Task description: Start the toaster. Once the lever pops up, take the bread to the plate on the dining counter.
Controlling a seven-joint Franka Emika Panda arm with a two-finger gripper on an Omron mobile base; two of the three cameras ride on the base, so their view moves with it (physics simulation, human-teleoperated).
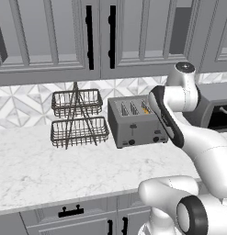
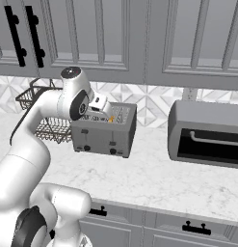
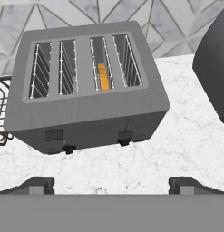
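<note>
The gripper (image 3: 111, 183) hangs over the counter (image 3: 177, 149) with its fingers (image 3: 38, 185) spread as wide as they go and nothing between them. Beyond the left finger sits a wire basket rack (image 3: 0, 108). Straight ahead of the fingers stands the toaster (image 3: 86, 90), front face toward them, with two slide levers (image 3: 53, 134) and small black knobs (image 3: 68, 148) below. The bread (image 3: 103, 76) sits deep in the third slot from the left, edge up, only a thin orange strip showing. Past the right finger is a dark grey appliance (image 3: 213, 68). I'd judge the slice light, stiff and crumbly; it wants a gentle pinch across its flat faces at the top edge once raised. The lever looks small and smooth, so press it squarely from above.
</note>
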